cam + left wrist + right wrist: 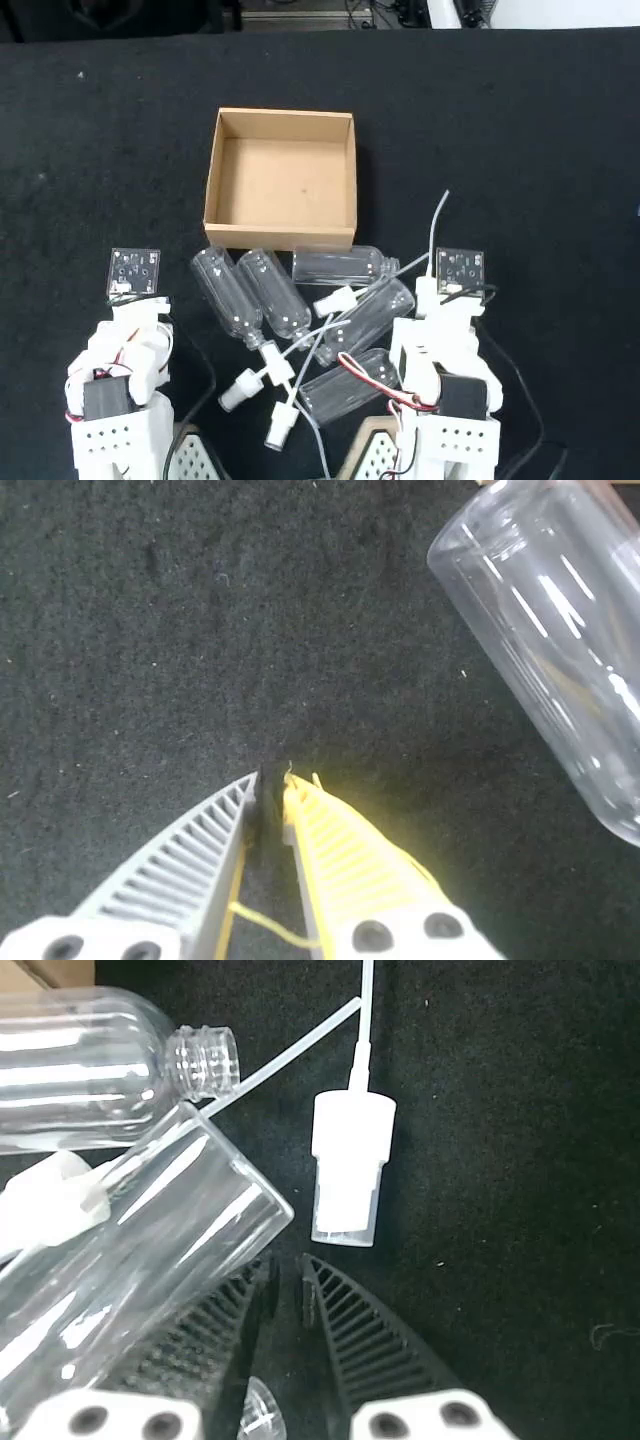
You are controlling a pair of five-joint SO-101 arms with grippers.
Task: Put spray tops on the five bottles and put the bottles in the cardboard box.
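In the left wrist view we record one bottle [560,650] cut by the picture's edges; neither its neck nor its base can be judged. In the right wrist view the threaded-neck bottle [90,1070] and the second bottle [130,1250] beside it both run off the edge. The spray top [347,1165] loses its tube end there, and the cardboard box [45,968] appears as a corner. In the high view the right arm [440,380] covers one end of the nearest bottle [335,392].

Bottles [228,292] are clear, spray tops [336,300] white, cardboard box [280,237] brown, table [520,150] black.
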